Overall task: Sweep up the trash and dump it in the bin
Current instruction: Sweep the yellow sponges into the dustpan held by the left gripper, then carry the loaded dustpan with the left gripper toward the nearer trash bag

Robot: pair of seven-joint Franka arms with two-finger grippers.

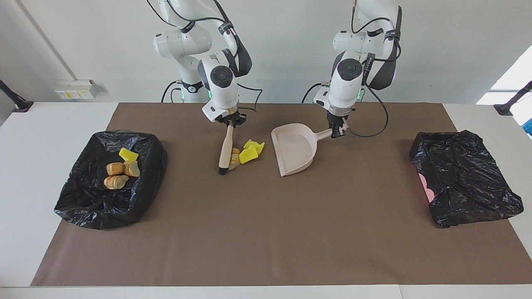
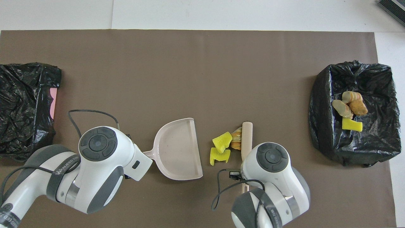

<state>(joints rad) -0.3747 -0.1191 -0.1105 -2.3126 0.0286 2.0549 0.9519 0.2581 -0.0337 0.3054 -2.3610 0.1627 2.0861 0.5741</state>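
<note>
My right gripper (image 1: 231, 121) is shut on the top of a beige brush (image 1: 225, 147) (image 2: 246, 136), whose dark bristles rest on the mat. The brush presses against loose trash: a tan chunk (image 1: 235, 158) (image 2: 235, 140) and two yellow scraps (image 1: 249, 152) (image 2: 220, 147), all bunched together. A beige dustpan (image 1: 296, 148) (image 2: 178, 148) lies flat beside them, its mouth toward the scraps, a small gap between. My left gripper (image 1: 337, 132) is shut on the dustpan's handle. A black-bag-lined bin (image 1: 124, 136) (image 2: 319, 95) at the right arm's end holds more trash (image 1: 120, 168) (image 2: 349, 109).
A second black bag (image 1: 465, 178) (image 2: 25, 104) with a pink patch showing lies at the left arm's end. A brown mat (image 1: 266, 232) covers the table. A black cable (image 1: 374, 124) loops from the left wrist.
</note>
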